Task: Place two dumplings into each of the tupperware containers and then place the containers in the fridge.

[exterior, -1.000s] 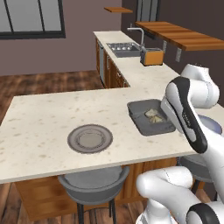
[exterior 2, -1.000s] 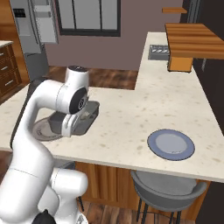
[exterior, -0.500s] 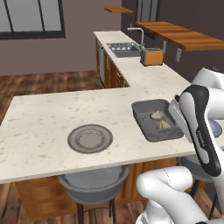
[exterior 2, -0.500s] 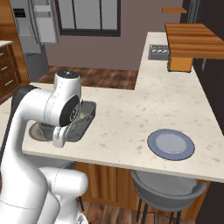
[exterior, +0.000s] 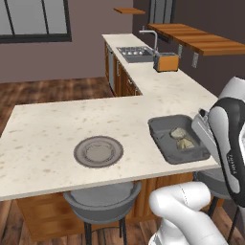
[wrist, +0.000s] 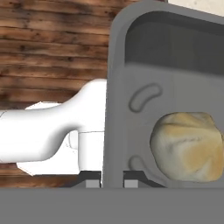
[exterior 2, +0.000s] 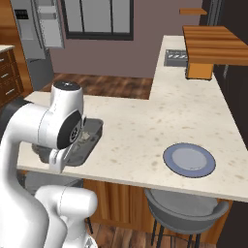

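Dark grey plastic is what I have hold of: my end effector (wrist: pixel 111 183) is clenched on the thin raised rim of one tupperware container (wrist: pixel 175 100), with the rim pinched between the two tips. The tray hangs over the bench, near its front edge. One dumpling (wrist: pixel 188 146) lies in it, close to my grip. A second one sits beside it.

From the left base view this held tray (exterior: pixel 203 134) is beside my forearm and looks tipped. It is the only tupperware container (exterior: pixel 165 136) in view, with two dumplings (exterior: pixel 182 138) touching each other inside. The round grey plate (exterior: pixel 98 151) is well to the left.

I judge the step to be carrying this tray to the fridge (exterior 2: pixel 29 43), which stands at the far left of the right base view.

- A one-sided pinch on a rim gives poor leverage, so I would bring the tray level before travelling.
- Wrist turns should be slow, since the smooth floor of the tray would let the lumps slide to the low side.
- The base should do most of the travelling, with the arm tucked in.
- I should enter a shelf flat and let go only once the bottom rests fully.

No brand, label or writing is legible. Small marks on my forearm link are too fine to make out.
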